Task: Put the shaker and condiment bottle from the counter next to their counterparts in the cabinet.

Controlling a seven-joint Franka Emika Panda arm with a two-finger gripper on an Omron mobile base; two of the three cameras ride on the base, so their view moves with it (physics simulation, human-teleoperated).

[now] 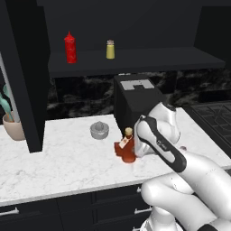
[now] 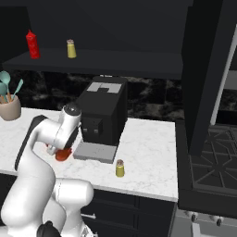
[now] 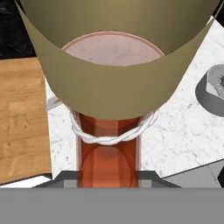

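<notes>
Half the bottle (image 1: 127, 146) hides behind the arm in the left base view — just its cap, neck and red side peek out. From the right base view, a red bit (image 2: 63, 154) shows under the arm. The gripper itself shows in the hand view, its fingers pinching the bottle's red body. In the hand view the bottle (image 3: 109, 153) is so close that its tan cap fills the top, cut off by the edges. It stands upright on the counter (image 1: 67, 167), cap up, beside the coffee machine (image 2: 102, 118) w/ a grey juicer (image 1: 99, 130) near. The shaker (image 2: 120, 168) stands upright too — at the counter's front edge.
</notes>
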